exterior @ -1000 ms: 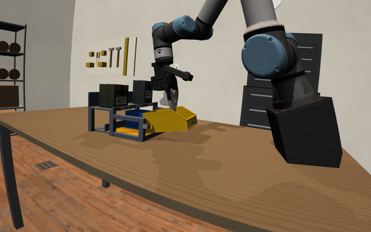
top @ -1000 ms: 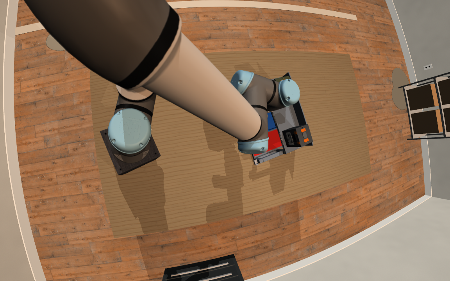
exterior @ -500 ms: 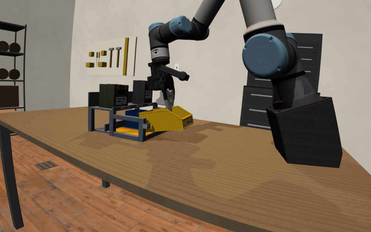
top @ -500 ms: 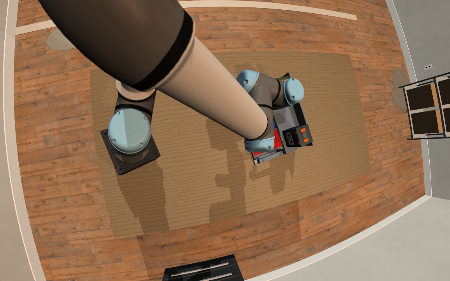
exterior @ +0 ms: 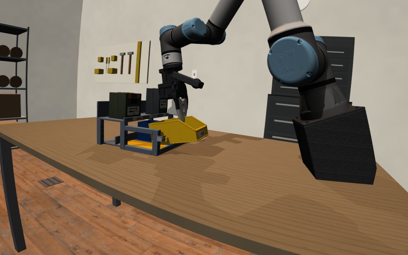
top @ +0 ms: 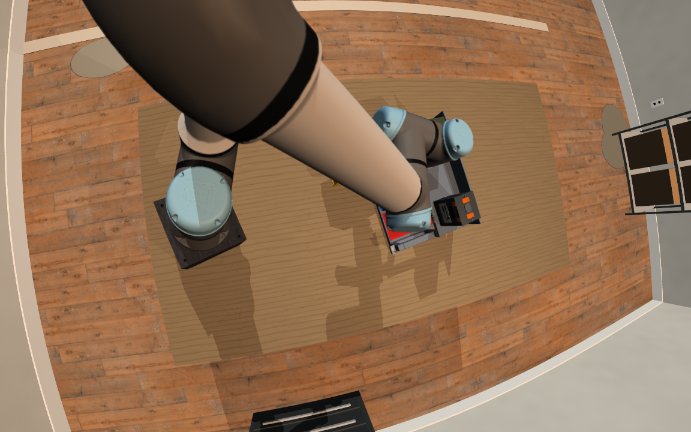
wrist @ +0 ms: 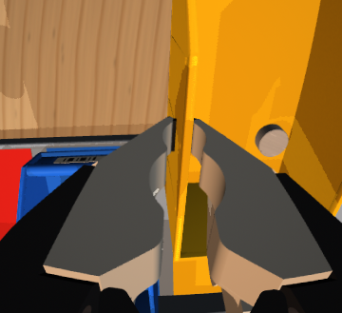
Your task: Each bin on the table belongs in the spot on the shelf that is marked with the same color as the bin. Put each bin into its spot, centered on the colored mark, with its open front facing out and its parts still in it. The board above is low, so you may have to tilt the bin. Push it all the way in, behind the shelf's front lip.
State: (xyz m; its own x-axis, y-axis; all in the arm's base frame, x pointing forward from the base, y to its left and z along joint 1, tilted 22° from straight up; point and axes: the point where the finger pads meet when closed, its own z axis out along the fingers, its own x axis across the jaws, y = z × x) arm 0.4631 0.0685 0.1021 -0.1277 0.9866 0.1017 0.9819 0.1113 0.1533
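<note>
My gripper [exterior: 182, 116] [wrist: 180, 121] is shut on the side wall of the yellow bin [exterior: 180, 131] [wrist: 228, 66]. The bin is tilted, its labelled open front raised and pointing away from the shelf [exterior: 100, 130] [top: 442, 182], its back end at the shelf's front lip. A yellow mark [exterior: 135, 145] lies on the shelf floor behind it. A round tan part [wrist: 272, 142] lies inside the bin. A blue bin [exterior: 143, 126] [wrist: 62, 166] sits in the neighbouring slot under the low board. A red area [top: 393, 222] [wrist: 9, 185] shows beside the blue bin. In the overhead view my arm hides the gripper.
Two dark boxes [exterior: 128, 104] [exterior: 154, 100] stand on the shelf's top board; one shows from above [top: 457, 209]. The arm's black base [exterior: 335, 148] [top: 197, 236] stands on the table [exterior: 231, 190]. A grey cabinet and a storage rack stand beyond the table.
</note>
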